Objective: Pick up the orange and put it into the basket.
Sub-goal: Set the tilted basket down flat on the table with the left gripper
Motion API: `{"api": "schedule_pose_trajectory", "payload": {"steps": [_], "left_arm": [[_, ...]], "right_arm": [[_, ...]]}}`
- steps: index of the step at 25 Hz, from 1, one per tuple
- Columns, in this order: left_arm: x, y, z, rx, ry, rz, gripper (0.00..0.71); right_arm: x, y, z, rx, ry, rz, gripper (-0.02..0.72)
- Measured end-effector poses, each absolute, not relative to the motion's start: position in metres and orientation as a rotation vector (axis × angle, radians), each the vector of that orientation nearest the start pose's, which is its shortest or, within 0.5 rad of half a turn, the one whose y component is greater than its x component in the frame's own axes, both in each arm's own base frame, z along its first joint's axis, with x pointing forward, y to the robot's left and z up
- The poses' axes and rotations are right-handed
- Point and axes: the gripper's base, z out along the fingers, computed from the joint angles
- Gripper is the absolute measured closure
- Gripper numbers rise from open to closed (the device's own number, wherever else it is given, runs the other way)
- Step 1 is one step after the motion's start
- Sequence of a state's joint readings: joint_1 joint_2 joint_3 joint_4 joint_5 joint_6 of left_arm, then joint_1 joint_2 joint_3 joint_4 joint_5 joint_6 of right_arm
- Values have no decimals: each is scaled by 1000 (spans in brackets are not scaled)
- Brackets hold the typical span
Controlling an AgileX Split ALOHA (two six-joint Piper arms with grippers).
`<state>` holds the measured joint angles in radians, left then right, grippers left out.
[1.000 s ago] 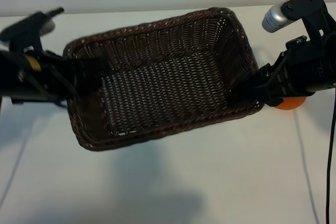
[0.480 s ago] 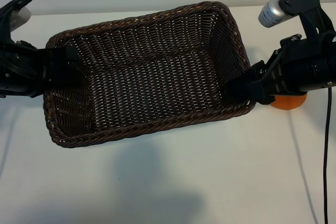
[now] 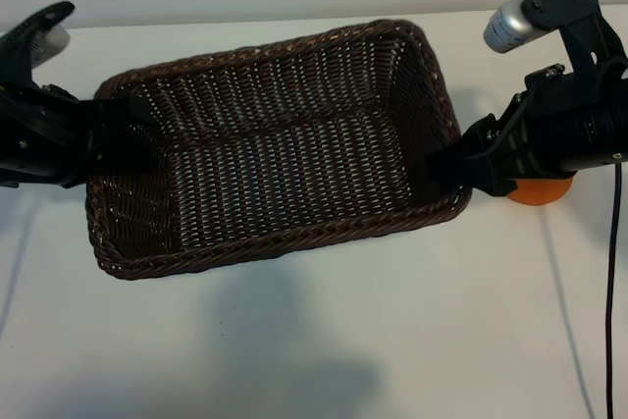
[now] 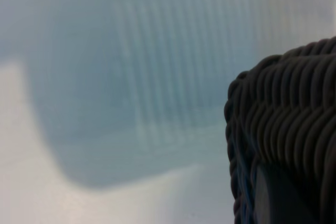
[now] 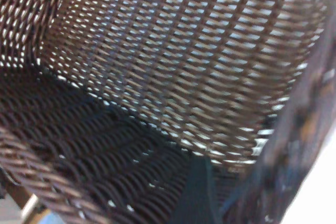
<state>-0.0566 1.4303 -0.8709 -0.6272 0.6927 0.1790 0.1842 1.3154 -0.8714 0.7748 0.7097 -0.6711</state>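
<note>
Dark wicker basket held off the white table, left gripper at one end, right gripper clamped on the other end rim; orange beside it, likely firm, smooth, roll-prone, best pinched across the middle.

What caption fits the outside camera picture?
Two claws, left and right, at the empty basket's ends; orange outside.
</note>
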Motion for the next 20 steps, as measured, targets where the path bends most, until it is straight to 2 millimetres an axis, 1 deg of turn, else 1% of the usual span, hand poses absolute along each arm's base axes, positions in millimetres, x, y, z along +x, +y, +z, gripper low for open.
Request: {"api": "schedule_pose_trajectory", "payload": {"steps": [2,7,10,14,16,20], "left_arm": [[273,-48,236,-227,2644,-623,573],[276,-44,235,-166,2625,-558,574],[278,-44,230,-147,2642,-547,574],[289,-44,221,-131,2667,-539,574],[295,-45,223,-125,2660,-536,574],[305,-45,238,-107,2607,-538,574]], "right_arm": [[247,88,275,-473,2407,643,108],[248,85,274,-485,2406,606,108],[248,85,274,-487,2406,603,108],[248,85,274,-491,2406,600,108],[248,85,274,-492,2408,602,108],[247,85,274,-495,2409,601,108]]}}
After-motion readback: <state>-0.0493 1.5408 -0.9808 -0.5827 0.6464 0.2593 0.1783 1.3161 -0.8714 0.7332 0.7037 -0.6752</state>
